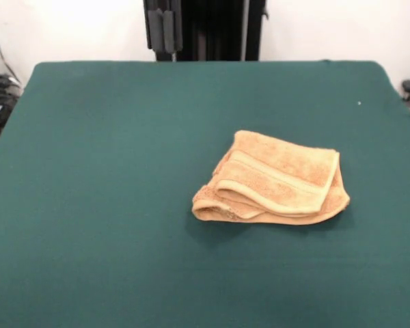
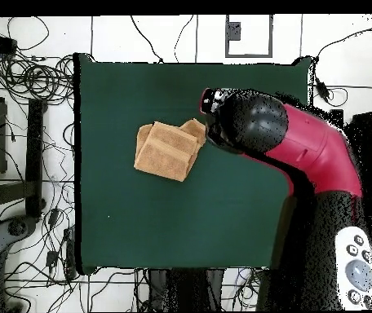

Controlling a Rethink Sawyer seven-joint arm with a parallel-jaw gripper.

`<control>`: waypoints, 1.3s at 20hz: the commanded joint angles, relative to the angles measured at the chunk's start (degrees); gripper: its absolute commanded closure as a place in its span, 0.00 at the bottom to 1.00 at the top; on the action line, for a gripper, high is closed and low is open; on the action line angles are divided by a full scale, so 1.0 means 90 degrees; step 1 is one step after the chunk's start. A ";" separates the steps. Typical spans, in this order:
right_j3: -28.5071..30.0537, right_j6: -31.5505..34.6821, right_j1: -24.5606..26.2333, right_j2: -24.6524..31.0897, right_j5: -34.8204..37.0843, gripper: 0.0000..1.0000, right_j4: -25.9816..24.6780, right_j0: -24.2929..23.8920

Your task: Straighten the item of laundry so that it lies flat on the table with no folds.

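Note:
The item of laundry (image 1: 273,181), an orange-tan terry towel, lies folded over itself in layers, right of the middle of the table (image 1: 109,171). A woven border band and a lighter hem run across its top layer. Seen from overhead, the towel (image 2: 168,151) sits left of centre on the table (image 2: 238,212), with a rumpled corner pointing at the arm. My gripper (image 1: 164,31) hangs at the top edge of the front view, high above the table and well clear of the towel. From overhead, my gripper (image 2: 211,100) shows at the tip of the red and black arm.
The red and black arm (image 2: 303,147) reaches over the table's right side in the overhead view. Cables and equipment (image 2: 26,122) lie on the floor around the table. A tiny white speck (image 1: 359,103) lies on the cloth at the far right.

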 commanded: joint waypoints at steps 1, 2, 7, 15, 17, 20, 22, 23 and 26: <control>0.0808 0.0665 0.0659 0.0641 -0.0822 1.00 -0.0201 0.0224; 0.0795 0.0664 0.0714 0.0628 -0.0871 1.00 -0.0225 0.0236; 0.0801 0.0733 0.0980 0.0547 -0.1148 1.00 -0.0302 0.0311; 0.0946 0.0387 0.1510 0.1215 -0.1485 1.00 -0.0130 -0.0100; 0.0902 0.0422 0.1639 0.1302 -0.1403 1.00 -0.0051 -0.0145; 0.0812 0.0480 0.1804 0.1393 -0.1275 1.00 0.0022 -0.0180; 0.0790 0.0529 0.1929 0.1525 -0.1182 1.00 0.0135 -0.0249; 0.0803 0.0559 0.1990 0.1615 -0.1141 1.00 0.0211 -0.0302; 0.0767 0.0462 0.2242 0.1914 -0.1242 1.00 0.0268 -0.0463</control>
